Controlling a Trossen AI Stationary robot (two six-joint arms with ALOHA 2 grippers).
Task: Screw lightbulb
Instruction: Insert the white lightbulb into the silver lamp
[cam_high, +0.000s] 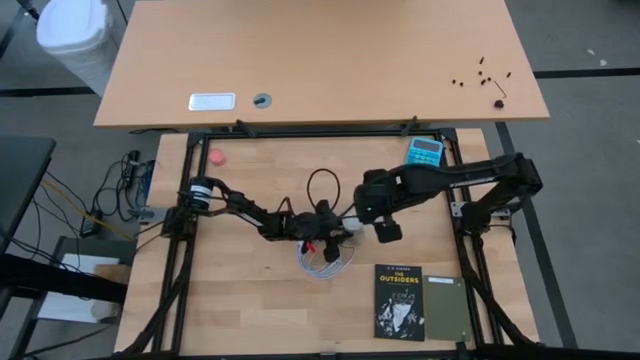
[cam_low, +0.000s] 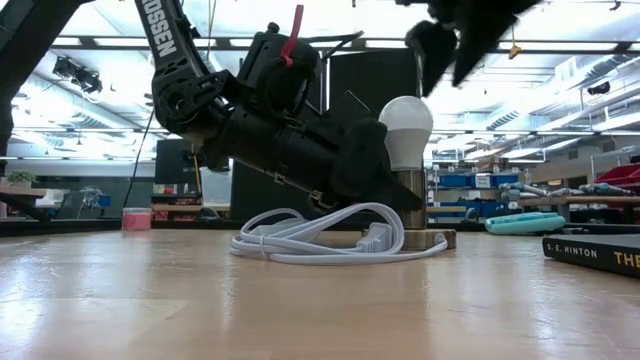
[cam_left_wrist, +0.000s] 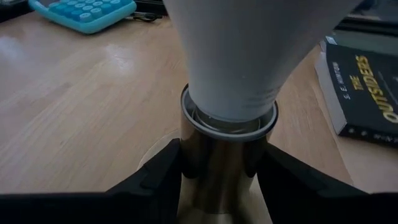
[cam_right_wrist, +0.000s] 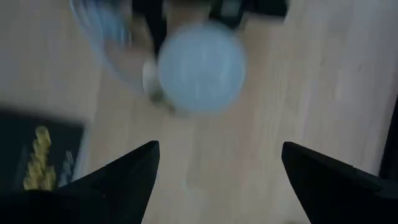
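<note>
My left gripper (cam_left_wrist: 224, 180) is clamped on the metal socket (cam_left_wrist: 225, 163) so it cannot turn. The lightbulb (cam_low: 406, 127) stands upright in that socket. Directly above the socket my right gripper (cam_right_wrist: 219, 163) hangs wide and empty, ready to twist.

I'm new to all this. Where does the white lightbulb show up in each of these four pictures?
High view: lightbulb is a small white spot mid-table, between the two arms.
Low view: lightbulb stands upright right of centre.
Left wrist view: lightbulb fills the top centre.
Right wrist view: lightbulb is a round blur seen from above.
Shared landmark: the book.
</note>
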